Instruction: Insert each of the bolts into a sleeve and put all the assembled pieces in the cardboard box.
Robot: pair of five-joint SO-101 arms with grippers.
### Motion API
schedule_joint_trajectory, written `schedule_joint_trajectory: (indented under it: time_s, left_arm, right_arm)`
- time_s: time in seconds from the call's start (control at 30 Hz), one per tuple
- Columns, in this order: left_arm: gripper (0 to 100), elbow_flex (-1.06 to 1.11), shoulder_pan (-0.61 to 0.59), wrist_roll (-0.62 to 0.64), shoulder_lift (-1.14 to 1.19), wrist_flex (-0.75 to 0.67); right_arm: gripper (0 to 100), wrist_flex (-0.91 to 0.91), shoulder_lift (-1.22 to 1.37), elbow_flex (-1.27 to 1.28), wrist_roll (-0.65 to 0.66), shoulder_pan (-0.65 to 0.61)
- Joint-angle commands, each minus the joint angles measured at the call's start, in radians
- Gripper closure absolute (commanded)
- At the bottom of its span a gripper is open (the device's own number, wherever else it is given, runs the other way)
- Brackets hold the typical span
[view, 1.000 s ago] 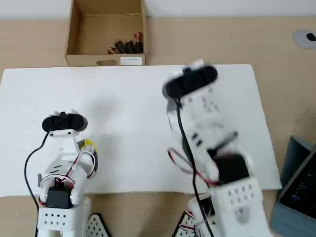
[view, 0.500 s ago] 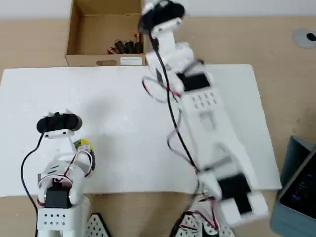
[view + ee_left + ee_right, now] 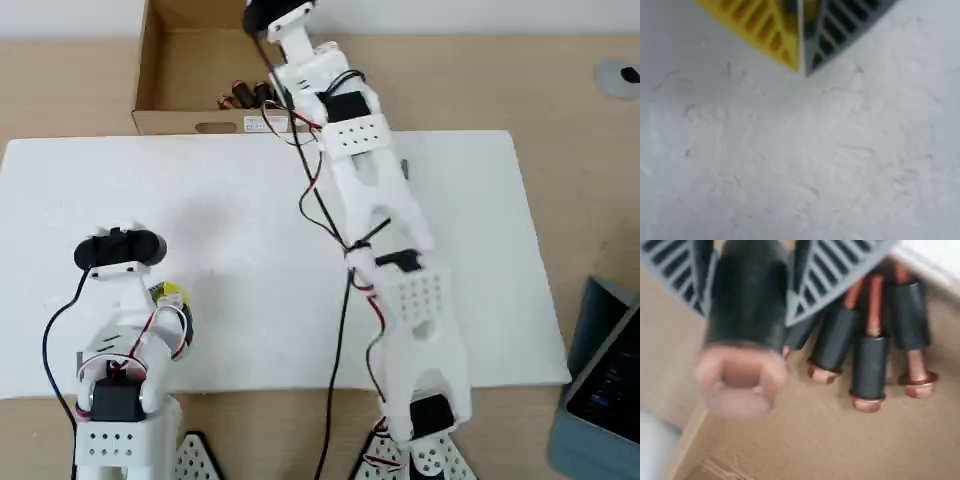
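My right arm stretches across the white mat with its gripper (image 3: 272, 30) over the cardboard box (image 3: 160, 70). In the right wrist view the gripper (image 3: 752, 295) is shut on an assembled piece (image 3: 742, 345), a dark sleeve with a copper bolt head sticking out. It hangs above the box floor, close to several assembled pieces (image 3: 867, 365) lying side by side; these pieces (image 3: 250, 95) sit by the box's near right corner. My left gripper (image 3: 801, 67) is shut, yellow and grey fingertips together, just over the mat with nothing in it. The left arm (image 3: 125, 300) stays at the near left.
The white mat (image 3: 230, 250) covers most of the wooden table. A dark grey device (image 3: 605, 390) stands at the right edge. A small round grey fitting (image 3: 618, 76) sits at the far right of the table.
My right arm has swung from the middle of the mat out to the far side, carrying the assembled piece over the box. The left arm has barely moved.
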Motion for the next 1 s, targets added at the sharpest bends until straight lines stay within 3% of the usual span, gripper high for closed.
schedule_joint_trajectory:
  time_s: [0.0, 0.4, 0.6, 0.77, 0.97]
  left_arm:
    - [100, -0.005, -0.009, 0.005, -0.008, 0.000]
    - [100, -0.005, -0.009, 0.005, -0.008, -0.002]
    - [100, -0.005, -0.009, 0.005, -0.008, -0.002]
    - [100, -0.005, -0.009, 0.005, -0.008, -0.002]
    - [100, -0.005, -0.009, 0.005, -0.008, -0.002]
  right_arm:
    - [98.9, -0.029, 0.076, -0.209, 0.098, -0.031]
    - [98.7, -0.029, 0.285, -0.395, 0.298, -0.111]
    - [97.8, -0.029, 0.312, -0.401, 0.341, -0.113]
    - [87.1, 0.028, 0.312, -0.406, 0.341, -0.113]
    - [86.8, 0.031, 0.308, -0.407, 0.339, -0.108]
